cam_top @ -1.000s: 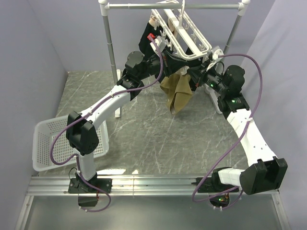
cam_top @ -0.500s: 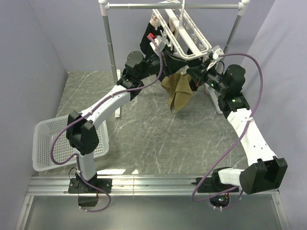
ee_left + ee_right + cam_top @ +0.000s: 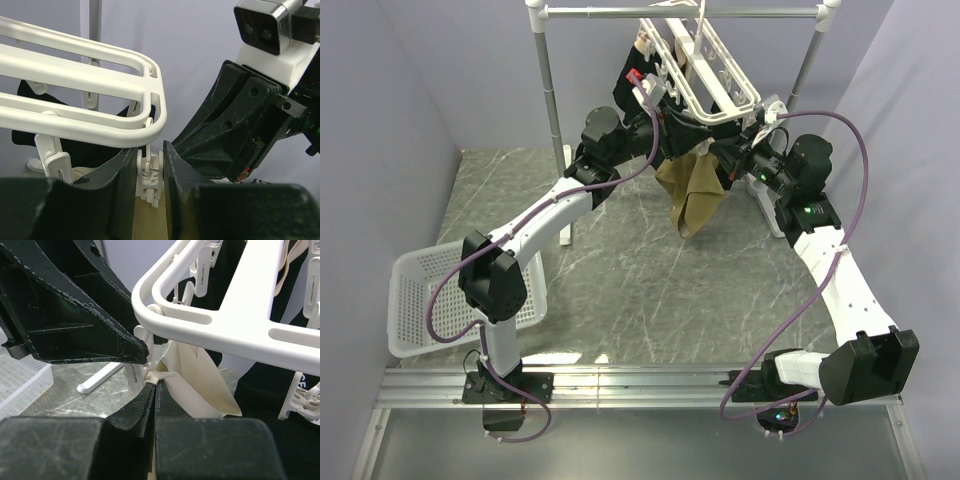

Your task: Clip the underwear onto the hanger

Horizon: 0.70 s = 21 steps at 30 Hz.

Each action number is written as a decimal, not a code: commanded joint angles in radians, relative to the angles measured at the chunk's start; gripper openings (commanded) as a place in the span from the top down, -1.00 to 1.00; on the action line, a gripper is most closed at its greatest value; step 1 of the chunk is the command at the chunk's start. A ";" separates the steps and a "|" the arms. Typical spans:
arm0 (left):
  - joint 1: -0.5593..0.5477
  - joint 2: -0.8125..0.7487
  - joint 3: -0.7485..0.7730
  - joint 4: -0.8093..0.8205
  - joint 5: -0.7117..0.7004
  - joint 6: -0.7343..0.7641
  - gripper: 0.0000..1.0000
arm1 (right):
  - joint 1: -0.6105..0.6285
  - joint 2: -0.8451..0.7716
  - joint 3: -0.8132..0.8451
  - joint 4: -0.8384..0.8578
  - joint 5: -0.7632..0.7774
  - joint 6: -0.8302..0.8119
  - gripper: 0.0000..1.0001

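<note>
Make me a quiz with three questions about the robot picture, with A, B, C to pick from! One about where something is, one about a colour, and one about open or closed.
1. Where is the left gripper?
A. Its fingers are on either side of a white clip under the hanger.
B. Inside a drawer.
C. Around a cup.

2. What colour is the underwear?
A. Black.
B. Tan.
C. Red.

3. How is the right gripper?
A. Wide open.
B. Shut on nothing.
C. Shut on the underwear.

Answers:
1 A: the left wrist view shows the clip between the two fingers.
2 B: the hanging fabric is tan in the top view.
3 C: the right wrist view shows the fingers pinching the fabric's edge.
</note>
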<state>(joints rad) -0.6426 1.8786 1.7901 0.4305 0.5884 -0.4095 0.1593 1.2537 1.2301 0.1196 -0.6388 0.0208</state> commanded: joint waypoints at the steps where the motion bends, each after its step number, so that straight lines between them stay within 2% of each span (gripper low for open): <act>1: 0.000 0.007 0.041 0.040 0.024 -0.022 0.42 | -0.001 -0.002 0.042 0.061 -0.029 0.019 1.00; 13: 0.012 0.007 0.045 0.079 0.022 -0.060 0.19 | -0.001 0.004 0.051 0.081 -0.030 0.042 1.00; 21: 0.017 0.005 0.054 0.089 0.016 -0.069 -0.09 | 0.000 0.015 0.060 0.100 -0.032 0.065 1.00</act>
<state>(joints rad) -0.6315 1.8805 1.7958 0.4671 0.5907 -0.4660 0.1593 1.2617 1.2335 0.1623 -0.6556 0.0650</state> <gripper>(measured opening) 0.536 0.007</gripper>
